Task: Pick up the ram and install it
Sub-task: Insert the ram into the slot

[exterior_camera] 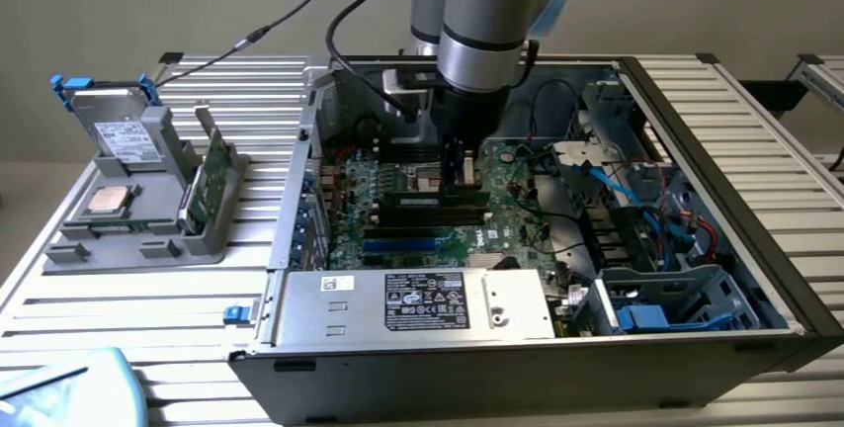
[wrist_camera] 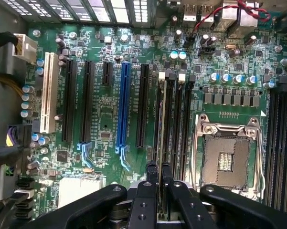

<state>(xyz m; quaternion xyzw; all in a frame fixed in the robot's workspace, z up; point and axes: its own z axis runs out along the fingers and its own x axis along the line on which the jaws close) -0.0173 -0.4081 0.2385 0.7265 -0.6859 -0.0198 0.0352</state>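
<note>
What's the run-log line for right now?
claw: shut on ram | ram: edge-on at memory slots beside empty processor socket | seated: cannot tell

Bright even light, soft shadows, mild glare

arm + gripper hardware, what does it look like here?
Arm: silver-grey cylindrical segments with light-blue joint caps; black cables run to the wrist. Gripper: matte black, two narrow fingers on wide linkage bars with round pivot bolts.
</note>
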